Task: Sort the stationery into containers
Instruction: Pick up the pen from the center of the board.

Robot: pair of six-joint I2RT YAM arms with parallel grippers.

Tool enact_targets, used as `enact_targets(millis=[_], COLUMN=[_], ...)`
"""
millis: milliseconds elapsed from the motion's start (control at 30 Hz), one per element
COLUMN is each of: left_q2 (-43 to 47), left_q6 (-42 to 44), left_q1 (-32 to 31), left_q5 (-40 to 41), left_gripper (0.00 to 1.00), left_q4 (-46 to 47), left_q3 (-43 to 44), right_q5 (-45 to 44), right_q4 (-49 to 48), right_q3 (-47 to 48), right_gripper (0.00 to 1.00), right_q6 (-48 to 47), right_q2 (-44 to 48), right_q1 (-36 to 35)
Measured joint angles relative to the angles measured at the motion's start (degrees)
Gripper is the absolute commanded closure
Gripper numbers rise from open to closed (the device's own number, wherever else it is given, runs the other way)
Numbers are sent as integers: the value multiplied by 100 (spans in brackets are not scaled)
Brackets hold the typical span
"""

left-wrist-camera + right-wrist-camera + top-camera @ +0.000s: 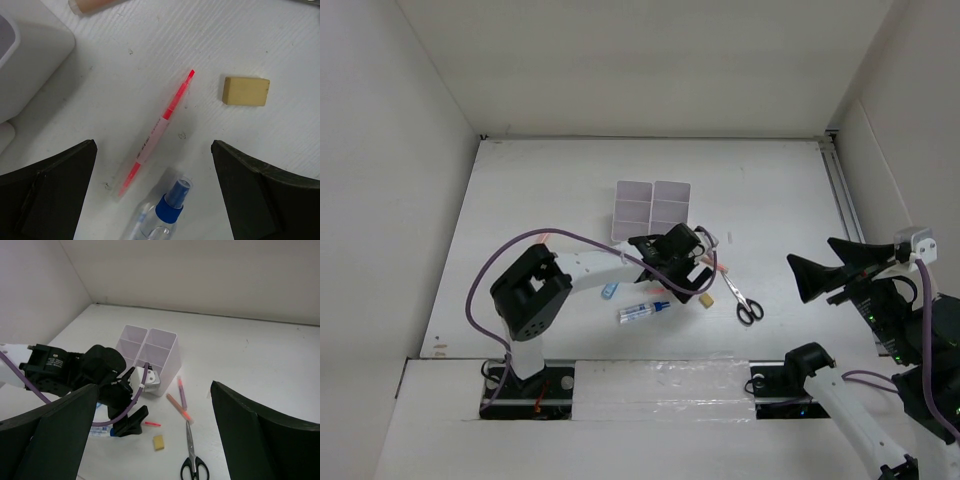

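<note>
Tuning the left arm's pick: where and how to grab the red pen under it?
Mid-barrel, on the pale section, from straight above: the red pen lies flat and diagonal, so turn the wrist until the jaws close across it. Avoid its lower end; the bottle cap crowds it.

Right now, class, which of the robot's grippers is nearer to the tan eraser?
Left. The left gripper hovers open low over the table, the tan eraser just beyond its fingertips. The right gripper hangs open far off, past the scissors.
</note>
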State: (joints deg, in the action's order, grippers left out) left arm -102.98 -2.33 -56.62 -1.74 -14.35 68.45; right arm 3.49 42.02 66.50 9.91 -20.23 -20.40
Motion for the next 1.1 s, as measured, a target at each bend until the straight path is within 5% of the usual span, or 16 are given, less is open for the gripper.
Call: enact_targets(millis=[667,1100], left_q2=[-328,-330], left_q6=[-11,-20], left_q1=[-229,-225], left_q5=[286,348], left_gripper=[8,27], left_q4=[131,164], left_q3=[-136,-162], right_q5=[66,-33], right_q4=[-2,146], right_q3=[-90,9], right_gripper=[0,0], right_q6=[35,37], right_q2=[105,297], right_q1=[0,0])
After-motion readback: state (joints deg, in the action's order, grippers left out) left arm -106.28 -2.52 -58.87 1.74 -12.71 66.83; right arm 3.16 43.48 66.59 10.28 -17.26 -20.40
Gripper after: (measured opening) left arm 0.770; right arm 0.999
